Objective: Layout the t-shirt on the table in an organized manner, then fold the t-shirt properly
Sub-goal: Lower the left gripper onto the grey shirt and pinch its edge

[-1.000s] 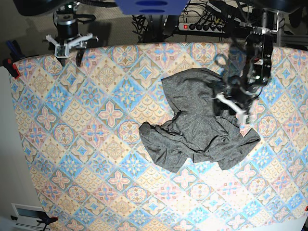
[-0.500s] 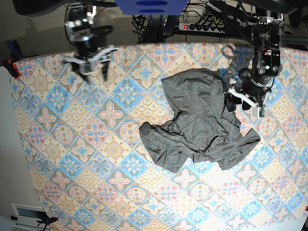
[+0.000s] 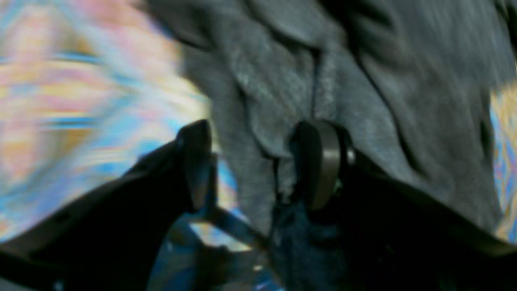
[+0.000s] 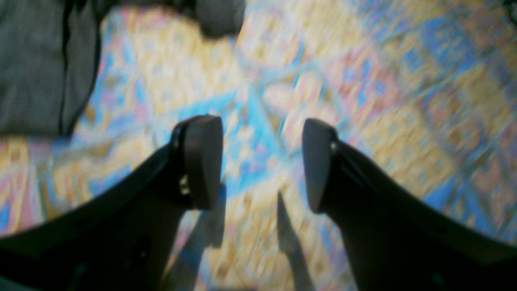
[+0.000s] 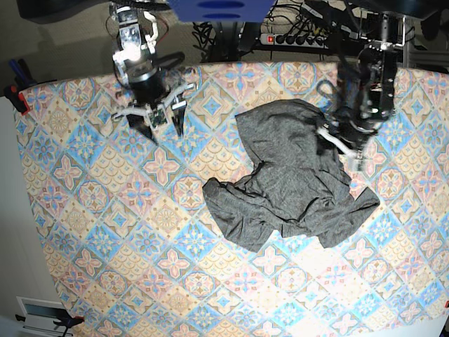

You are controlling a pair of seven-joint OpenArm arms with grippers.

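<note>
The dark-grey t-shirt (image 5: 295, 175) lies crumpled right of the middle of the table (image 5: 105, 232). My left gripper (image 5: 340, 146) hangs over its far right edge. In the left wrist view this gripper (image 3: 258, 165) is open, with a fold of the t-shirt (image 3: 282, 81) running between its fingers (image 3: 319, 161) and the patterned table (image 3: 80, 81) at the left. My right gripper (image 5: 163, 125) is open above the bare table at the far left, apart from the shirt. Its wrist view shows the open gripper (image 4: 262, 161) with only the table (image 4: 383, 101) beneath and the t-shirt (image 4: 36, 60) at the top left.
A power strip with cables (image 5: 295, 38) runs behind the table's far edge. A red clamp (image 5: 17, 98) grips the far left corner. The table's left edge drops to a pale floor (image 5: 21, 246).
The right arm has come in from the far left corner toward the shirt, staying open. The left gripper has shifted a little along the shirt's right edge.
</note>
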